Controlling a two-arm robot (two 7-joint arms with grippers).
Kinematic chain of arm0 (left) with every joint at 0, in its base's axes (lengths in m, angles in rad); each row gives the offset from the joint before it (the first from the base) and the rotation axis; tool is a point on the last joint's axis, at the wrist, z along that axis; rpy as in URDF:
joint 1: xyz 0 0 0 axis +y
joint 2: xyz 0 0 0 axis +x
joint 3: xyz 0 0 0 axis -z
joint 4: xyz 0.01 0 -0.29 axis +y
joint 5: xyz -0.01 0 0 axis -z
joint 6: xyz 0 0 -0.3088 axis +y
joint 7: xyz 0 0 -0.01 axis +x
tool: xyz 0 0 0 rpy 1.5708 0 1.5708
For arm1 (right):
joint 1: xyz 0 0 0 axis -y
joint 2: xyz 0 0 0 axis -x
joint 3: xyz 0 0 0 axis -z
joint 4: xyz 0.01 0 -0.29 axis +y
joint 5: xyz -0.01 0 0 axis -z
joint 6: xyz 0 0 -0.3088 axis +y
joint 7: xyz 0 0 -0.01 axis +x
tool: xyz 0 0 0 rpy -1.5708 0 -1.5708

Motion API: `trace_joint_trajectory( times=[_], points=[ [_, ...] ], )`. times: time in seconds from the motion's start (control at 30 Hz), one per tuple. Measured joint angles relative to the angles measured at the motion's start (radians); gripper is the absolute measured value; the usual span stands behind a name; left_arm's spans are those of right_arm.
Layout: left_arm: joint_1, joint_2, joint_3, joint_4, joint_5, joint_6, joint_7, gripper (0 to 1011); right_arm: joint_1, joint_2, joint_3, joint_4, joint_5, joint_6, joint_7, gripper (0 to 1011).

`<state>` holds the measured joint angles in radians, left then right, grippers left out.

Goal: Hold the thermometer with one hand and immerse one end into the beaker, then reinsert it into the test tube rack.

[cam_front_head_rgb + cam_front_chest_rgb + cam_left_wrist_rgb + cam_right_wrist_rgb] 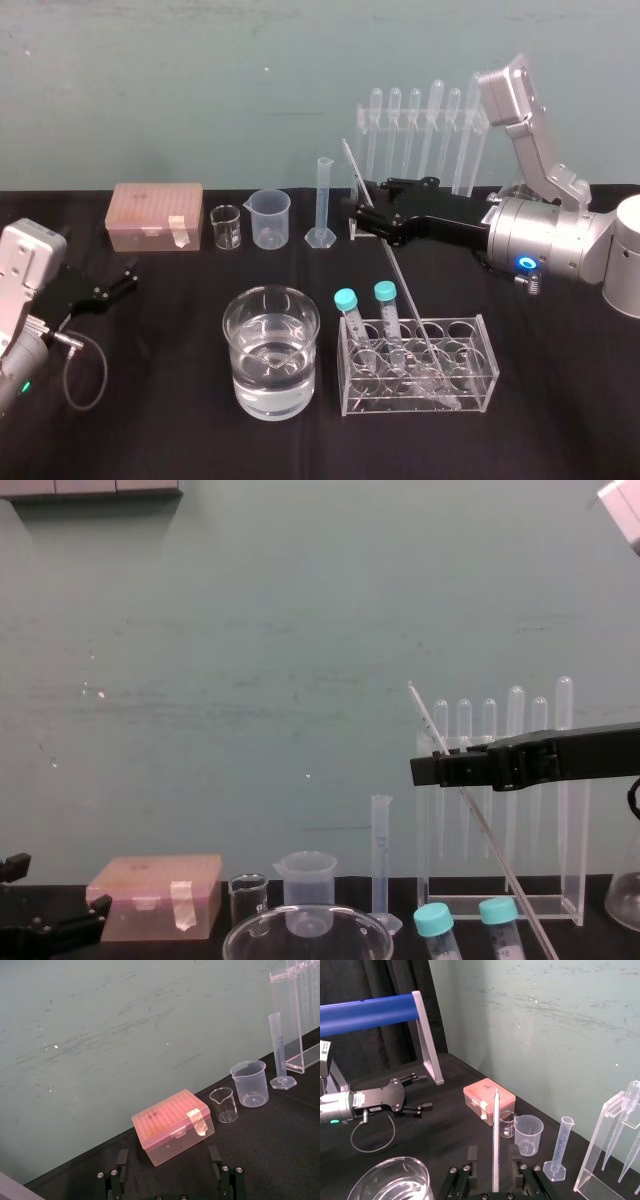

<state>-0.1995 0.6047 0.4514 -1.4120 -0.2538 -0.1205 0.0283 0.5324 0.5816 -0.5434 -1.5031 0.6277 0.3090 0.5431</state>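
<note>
Right gripper (358,218), jaws apart, straddles the long, thin clear glass thermometer (495,1125), which leans out of the low clear plastic test tube rack (478,388) below it. Closing off-centre could tip or snap the rod. Left gripper (128,278) rests open, well aside.

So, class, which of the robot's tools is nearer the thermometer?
Right. The right tool straddles the thermometer, one finger on each side; the left tool is far off to the left, near the pink box.
</note>
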Motion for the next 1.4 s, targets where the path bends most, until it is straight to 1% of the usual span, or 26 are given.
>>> trace_joint_trajectory(
  times=[0.03, 0.07, 0.1, 0.27, 0.4, 0.67, 0.7, 0.83, 0.87, 0.93, 0.97, 1.0, 1.03, 1.07, 1.17, 1.4],
  points=[
    [0.000, 0.000, 0.000, 0.000, 0.000, 0.000, 0.000, 1008, 0.000, 0.000, 0.000, 0.000, 0.000, 0.000, 0.000, 390],
    [0.000, 0.000, 0.000, 0.000, 0.000, 0.000, 0.000, 1008, 0.000, 0.000, 0.000, 0.000, 0.000, 0.000, 0.000, 345],
    [0.000, 0.000, 0.000, 0.000, 0.000, 0.000, 0.000, 1008, 0.000, 0.000, 0.000, 0.000, 0.000, 0.000, 0.000, 345],
    [0.000, 0.000, 0.000, 0.000, 0.000, 0.000, 0.000, 1008, 0.000, 0.000, 0.000, 0.000, 0.000, 0.000, 0.000, 169],
    [0.000, 0.000, 0.000, 0.000, 0.000, 0.000, 0.000, 1008, 0.000, 0.000, 0.000, 0.000, 0.000, 0.000, 0.000, 66],
    [0.000, 0.000, 0.000, 0.000, 0.000, 0.000, 0.000, 1008, -0.001, 0.000, 0.000, 0.000, 0.000, -0.001, 0.000, 56],
    [0.000, 0.000, 0.000, 0.000, 0.000, 0.000, 0.000, 1008, -0.004, 0.000, 0.002, -0.001, 0.001, -0.011, 0.000, 56],
    [0.000, 0.000, 0.000, 0.000, 0.000, 0.000, 0.000, 1008, -0.036, -0.002, 0.025, -0.010, 0.014, -0.089, 0.005, 56],
    [0.000, 0.000, 0.000, 0.000, 0.000, 0.000, 0.000, 1008, -0.050, -0.003, 0.035, -0.016, 0.022, -0.120, 0.010, 56],
    [0.000, 0.000, 0.000, 0.000, 0.000, 0.000, 0.000, 1008, -0.064, -0.004, 0.048, -0.023, 0.034, -0.153, 0.018, 56],
    [0.000, 0.000, 0.000, 0.000, 0.000, 0.000, 0.000, 1008, -0.079, -0.005, 0.062, -0.031, 0.046, -0.181, 0.025, 56],
    [0.000, 0.000, 0.000, 0.000, 0.000, 0.000, 0.000, 1008, -0.086, -0.005, 0.068, -0.034, 0.053, -0.194, 0.029, 56],
    [0.000, 0.000, 0.000, 0.000, 0.000, 0.000, 0.000, 1008, -0.101, -0.005, 0.081, -0.043, 0.065, -0.219, 0.034, 57],
    [0.000, 0.000, 0.000, 0.000, 0.000, 0.000, 0.000, 1008, -0.101, -0.005, 0.081, -0.043, 0.065, -0.219, 0.034, 56],
    [0.000, 0.000, 0.000, 0.000, 0.000, 0.000, 0.000, 1008, -0.135, 0.002, 0.109, -0.059, 0.087, -0.268, 0.044, 56],
    [0.000, 0.000, 0.000, 0.000, 0.000, 0.000, 0.000, 1008, -0.201, 0.018, 0.154, -0.079, 0.105, -0.334, 0.044, 56]
  ],
)
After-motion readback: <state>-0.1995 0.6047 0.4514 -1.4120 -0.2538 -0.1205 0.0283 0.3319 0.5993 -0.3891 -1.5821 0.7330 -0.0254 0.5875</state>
